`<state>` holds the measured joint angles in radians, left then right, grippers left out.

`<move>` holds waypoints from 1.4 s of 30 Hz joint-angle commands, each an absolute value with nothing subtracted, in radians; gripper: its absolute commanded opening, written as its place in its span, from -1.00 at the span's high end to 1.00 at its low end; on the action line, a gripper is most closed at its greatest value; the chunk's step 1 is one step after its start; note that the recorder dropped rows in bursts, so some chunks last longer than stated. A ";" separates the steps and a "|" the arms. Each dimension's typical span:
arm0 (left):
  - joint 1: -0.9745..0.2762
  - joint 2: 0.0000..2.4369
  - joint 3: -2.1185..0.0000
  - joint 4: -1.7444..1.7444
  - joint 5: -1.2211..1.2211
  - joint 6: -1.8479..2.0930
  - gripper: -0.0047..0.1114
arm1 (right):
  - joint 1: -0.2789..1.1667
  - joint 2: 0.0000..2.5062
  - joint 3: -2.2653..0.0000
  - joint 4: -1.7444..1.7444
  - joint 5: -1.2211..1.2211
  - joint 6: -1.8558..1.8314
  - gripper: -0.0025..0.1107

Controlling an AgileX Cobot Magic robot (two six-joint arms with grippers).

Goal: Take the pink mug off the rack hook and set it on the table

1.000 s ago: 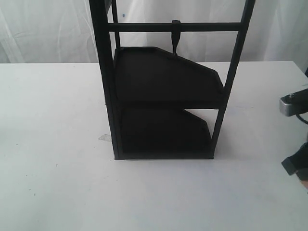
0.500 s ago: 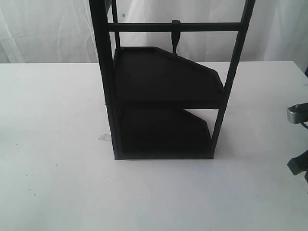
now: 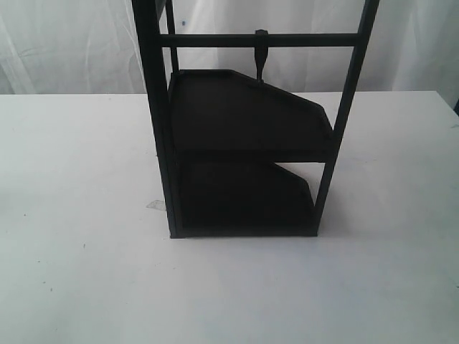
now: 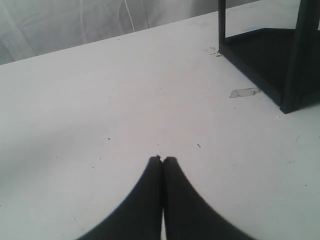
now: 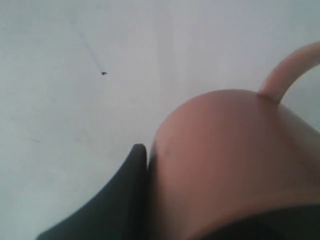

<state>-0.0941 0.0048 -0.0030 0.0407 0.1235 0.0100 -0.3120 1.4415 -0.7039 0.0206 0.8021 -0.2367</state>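
1. The rack hook (image 3: 261,56) is hanging bare beneath the crossbar (image 3: 215,40) of the black rack (image 3: 244,143), which is standing mid-tabletop, nearer the far edge of the white tabletop (image 3: 72,215). Neither a mug nor an arm is showing in the exterior view.
2. The pink mug (image 5: 225,160) is riding in the right fingers (image 5: 127,195). One black finger is pressing flat against its side, and its loop handle (image 5: 287,70) is curving off the opposite shoulder. The other finger is inside the mug's mouth.
3. Bare tabletop is filling the background beyond the mug. The right wrist view does not show whether the base is touching down, or which edge it is nearest.
4. The left fingers (image 4: 150,200) are clenched tip to tip on nothing, hovering over open tabletop well apart from the rack's foot, where a scrap of tape (image 4: 245,92) is lying just beside the post.
5. The unhooking appears done. Setting the mug down and letting go are what seem to be remaining.
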 commanded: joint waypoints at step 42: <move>-0.092 0.000 0.000 0.038 0.127 0.000 0.92 | -0.331 1.567 -0.698 0.048 0.690 -0.227 0.96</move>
<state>-0.0941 0.0048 -0.0030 0.0407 0.1235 0.0100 -0.3212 1.5670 -0.7004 0.0463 0.6996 -0.2244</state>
